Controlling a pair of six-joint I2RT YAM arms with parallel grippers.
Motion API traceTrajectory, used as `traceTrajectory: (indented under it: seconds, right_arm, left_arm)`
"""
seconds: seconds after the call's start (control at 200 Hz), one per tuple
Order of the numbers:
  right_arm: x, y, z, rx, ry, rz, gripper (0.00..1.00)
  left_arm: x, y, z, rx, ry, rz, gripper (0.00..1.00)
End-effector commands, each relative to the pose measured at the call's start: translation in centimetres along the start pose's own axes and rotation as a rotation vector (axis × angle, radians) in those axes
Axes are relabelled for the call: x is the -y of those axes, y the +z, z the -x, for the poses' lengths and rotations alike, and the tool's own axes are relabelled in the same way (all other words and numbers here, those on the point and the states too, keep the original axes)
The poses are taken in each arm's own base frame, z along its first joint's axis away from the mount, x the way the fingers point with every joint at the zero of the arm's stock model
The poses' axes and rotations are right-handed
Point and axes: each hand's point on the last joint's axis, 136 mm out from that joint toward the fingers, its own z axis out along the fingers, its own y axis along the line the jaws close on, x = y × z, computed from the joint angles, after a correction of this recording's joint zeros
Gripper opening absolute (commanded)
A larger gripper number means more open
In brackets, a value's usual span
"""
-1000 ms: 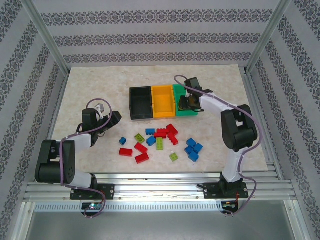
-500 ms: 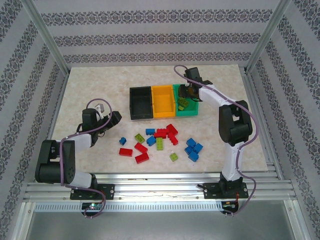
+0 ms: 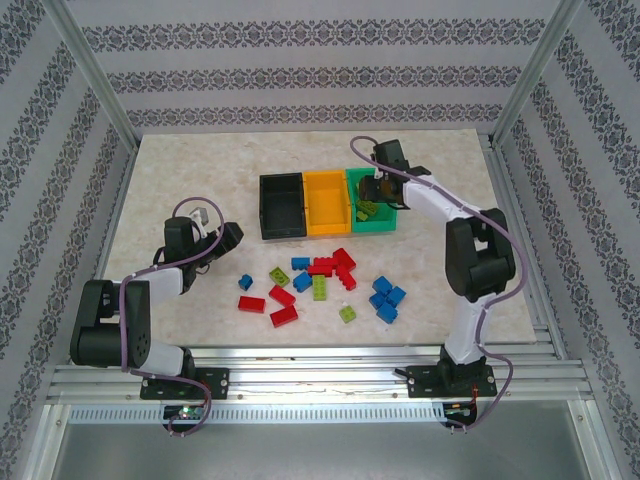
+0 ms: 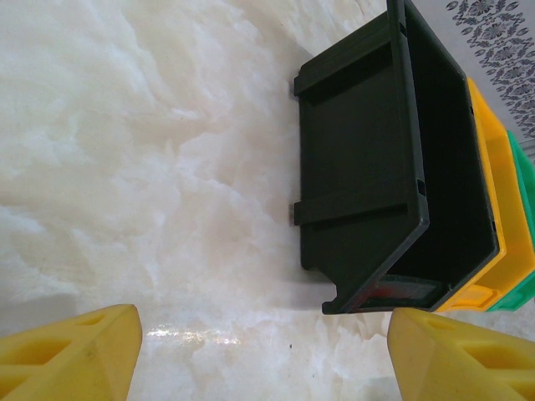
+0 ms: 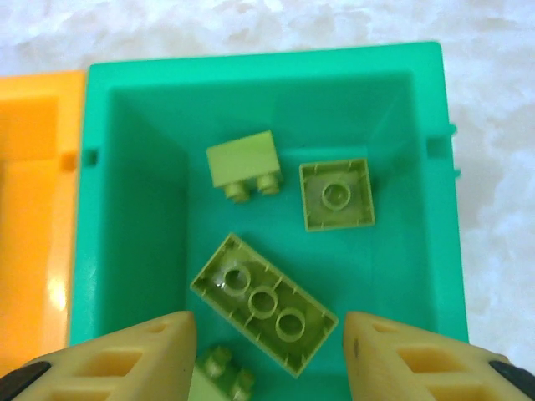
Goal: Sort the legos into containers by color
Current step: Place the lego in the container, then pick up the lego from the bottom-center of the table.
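Three containers stand in a row at mid-table: a black bin [image 3: 281, 233], an orange-yellow bin [image 3: 328, 231] and a green bin [image 3: 376, 229]. My right gripper [image 3: 372, 196] hovers over the green bin [image 5: 134, 209], open [image 5: 267, 359], with nothing between its fingers. Below it lie yellow-green legos: a long brick upside down [image 5: 263, 302], a square one [image 5: 337, 194], a small one on its side [image 5: 244, 165] and another [image 5: 219, 372]. Red [image 3: 340, 265], blue [image 3: 388, 297] and yellow-green [image 3: 320, 287] legos lie scattered in front of the bins. My left gripper [image 3: 228, 238] rests open [image 4: 263, 359] left of the black bin [image 4: 351, 167].
The marble tabletop [image 3: 180, 170] is bare at the left and behind the bins. Metal frame posts [image 3: 95, 75] and patterned walls enclose the workspace. The front rail [image 3: 320, 365] runs along the near edge between the arm bases.
My right gripper has moved from the green bin's front toward its middle and opened; the long yellow-green brick now lies in the bin. The left arm has not moved.
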Motion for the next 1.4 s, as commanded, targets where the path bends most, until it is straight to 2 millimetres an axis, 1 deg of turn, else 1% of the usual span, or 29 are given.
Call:
traceTrajectory:
  seconds: [0.0,0.025,0.065,0.175,0.31,0.37,0.52,0.66,0.759,0.844,0.934,1.004,1.179,1.394]
  right_arm:
    - [-1.8,-3.6,-0.6,0.039,-0.049,0.045,0.50]
    - [-2.0,-3.9,-1.3,0.030,-0.053,0.049,0.50]
    - [-2.5,-4.8,-2.0,0.034,-0.063,0.066,0.50]
    - [-4.0,-6.7,-5.1,0.005,-0.102,0.112,0.49]
    - [-5.4,-8.7,-9.9,-0.038,-0.146,0.165,0.49]
    - [-5.6,-9.4,-12.5,-0.065,-0.152,0.179,0.49]
    - [-6.0,-11.2,-17.6,-0.120,-0.181,0.199,0.49]
    - [-5.9,-12.2,-21.9,-0.198,-0.203,0.190,0.48]
    - [-6.0,-12.3,-24.8,-0.251,-0.197,0.203,0.47]
    - [-6.4,-12.2,-26.8,-0.287,-0.199,0.220,0.47]
    - [-6.6,-12.1,-28.3,-0.318,-0.227,0.208,0.47]
    - [-6.7,-11.8,-28.9,-0.334,-0.231,0.195,0.47]
    - [-8.2,-11.1,-29.2,-0.343,-0.241,0.208,0.48]
    - [-9.0,-10.3,-29.7,-0.372,-0.272,0.187,0.49]
  left_arm:
    - [0.5,-0.4,0.8,0.019,0.027,-0.014,0.78]
    - [0.5,-0.4,0.8,0.019,0.027,-0.014,0.78]
    - [0.5,-0.4,0.7,0.017,0.028,-0.017,0.78]
    - [0.6,-0.6,0.8,0.023,0.029,-0.019,0.78]
    - [0.8,-0.7,0.9,0.027,0.029,-0.024,0.78]
    - [0.8,-0.7,0.9,0.027,0.028,-0.025,0.78]
    - [0.8,-0.6,0.7,0.022,0.023,-0.028,0.78]
    - [0.6,-0.5,0.7,0.020,0.019,-0.026,0.78]
    - [0.6,-0.4,0.7,0.021,0.019,-0.027,0.78]
    - [0.5,-0.3,0.6,0.019,0.018,-0.023,0.78]
    - [0.4,-0.3,0.6,0.018,0.016,-0.023,0.78]
    - [0.5,-0.4,0.6,0.027,0.016,-0.025,0.78]
    - [0.5,-0.4,0.6,0.027,0.018,-0.023,0.78]
    - [0.4,-0.3,0.5,0.022,0.012,-0.025,0.78]
